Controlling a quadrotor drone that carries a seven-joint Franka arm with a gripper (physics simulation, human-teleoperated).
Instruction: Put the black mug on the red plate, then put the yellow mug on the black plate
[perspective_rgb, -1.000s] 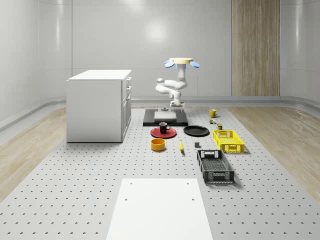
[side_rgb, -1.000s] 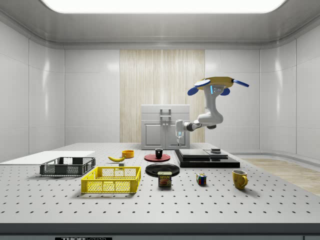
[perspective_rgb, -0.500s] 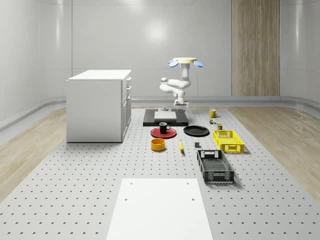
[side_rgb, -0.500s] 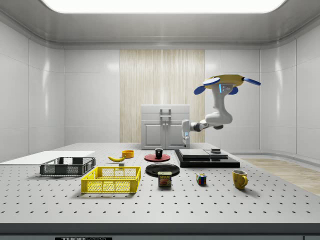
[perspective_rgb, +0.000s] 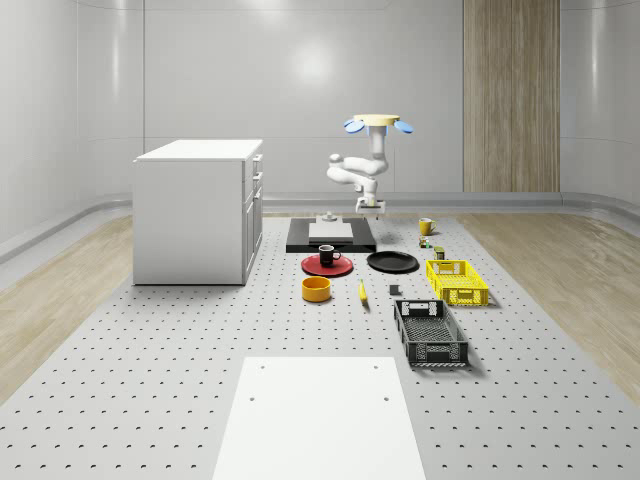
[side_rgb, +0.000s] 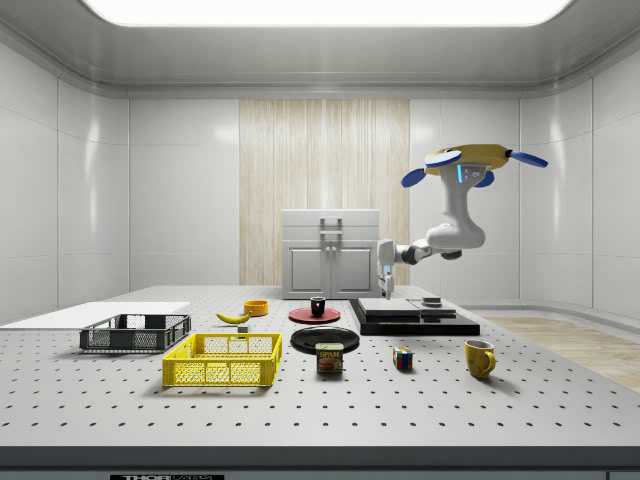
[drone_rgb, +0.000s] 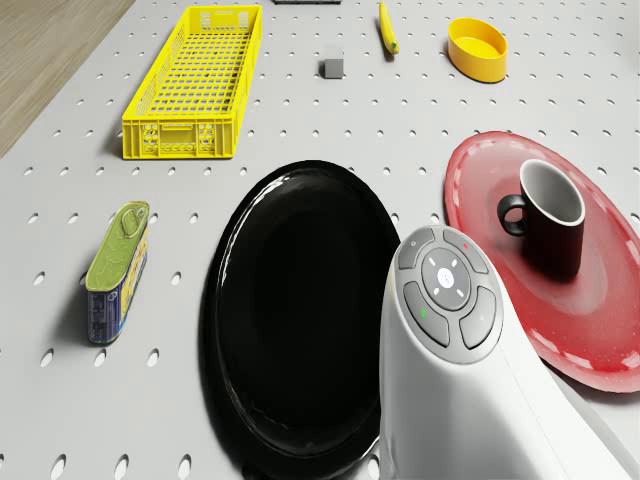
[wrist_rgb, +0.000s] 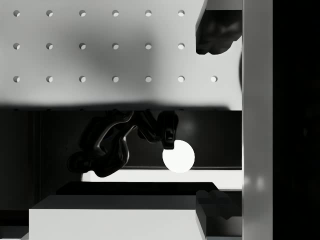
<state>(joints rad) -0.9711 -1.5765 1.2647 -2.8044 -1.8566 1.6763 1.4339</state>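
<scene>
Black mug (perspective_rgb: 326, 255) stands upright on red plate (perspective_rgb: 311, 267); first half reads as done. Drone (perspective_rgb: 377, 123) hovers above the dark platform's (perspective_rgb: 300, 244) right edge, arm hanging low; jaws carry nothing visible, open or closed cannot be told. Black plate (perspective_rgb: 392, 262) lies bare, awaiting its mug. Yellow mug (perspective_rgb: 425, 226) sits on the tabletop (perspective_rgb: 150, 340) at the plate's 1 o'clock, likely the next target.

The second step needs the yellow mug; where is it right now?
The yellow mug stands on the perforated table at the side view's right, right of the Rubik's cube, apart from the black plate.
</scene>
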